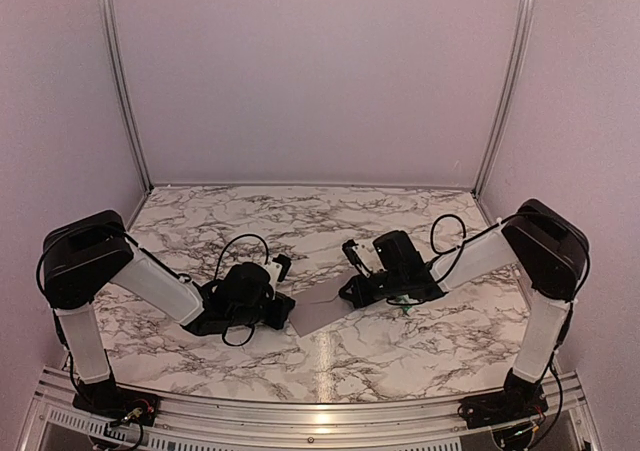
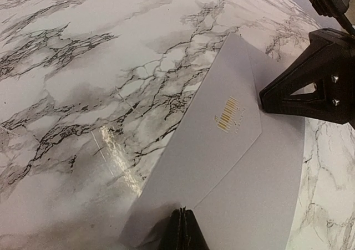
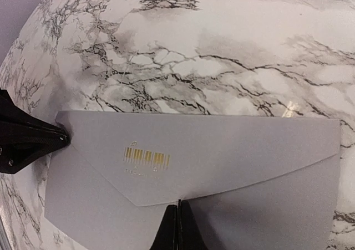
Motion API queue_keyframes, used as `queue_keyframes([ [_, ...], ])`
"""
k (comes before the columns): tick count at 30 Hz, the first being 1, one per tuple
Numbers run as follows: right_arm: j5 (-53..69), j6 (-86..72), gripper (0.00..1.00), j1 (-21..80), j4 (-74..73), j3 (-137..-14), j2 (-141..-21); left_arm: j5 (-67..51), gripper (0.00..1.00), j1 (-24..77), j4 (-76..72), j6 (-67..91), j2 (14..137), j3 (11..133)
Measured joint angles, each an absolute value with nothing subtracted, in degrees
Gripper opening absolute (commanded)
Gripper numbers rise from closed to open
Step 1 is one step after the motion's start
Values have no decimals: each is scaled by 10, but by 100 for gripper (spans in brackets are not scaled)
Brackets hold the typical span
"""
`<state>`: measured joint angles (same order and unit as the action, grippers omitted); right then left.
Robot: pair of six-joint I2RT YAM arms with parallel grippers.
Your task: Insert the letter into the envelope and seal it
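Closed right gripper rests its tips at the point of the envelope flap, which lies folded down; left gripper, jaws likewise together, presses the envelope's short end; under the envelope, flat, the marble table.

The left arm and the right arm are each built of glossy black joint housings joined by white tubular links, with thin black cables looping above the white, grey-veined marble-patterned table top. At that table top's near edge their black bases seem to carry red and yellow wiring. The right gripper is a matte black triangular wedge bearing two small silvery screws.
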<state>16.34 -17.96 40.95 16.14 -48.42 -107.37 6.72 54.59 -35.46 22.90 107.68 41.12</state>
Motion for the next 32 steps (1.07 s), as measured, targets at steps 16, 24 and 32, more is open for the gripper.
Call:
queue_keyframes([
  [16,96,-175,80,399,146,-381,-843,67,3,546,-364,229,1077,406],
  [24,8,-166,98,398,221,-286,-667,66,3,545,-364,229,1077,406],
  [32,-60,-130,99,398,301,-173,-508,65,3,545,-369,229,1077,403],
])
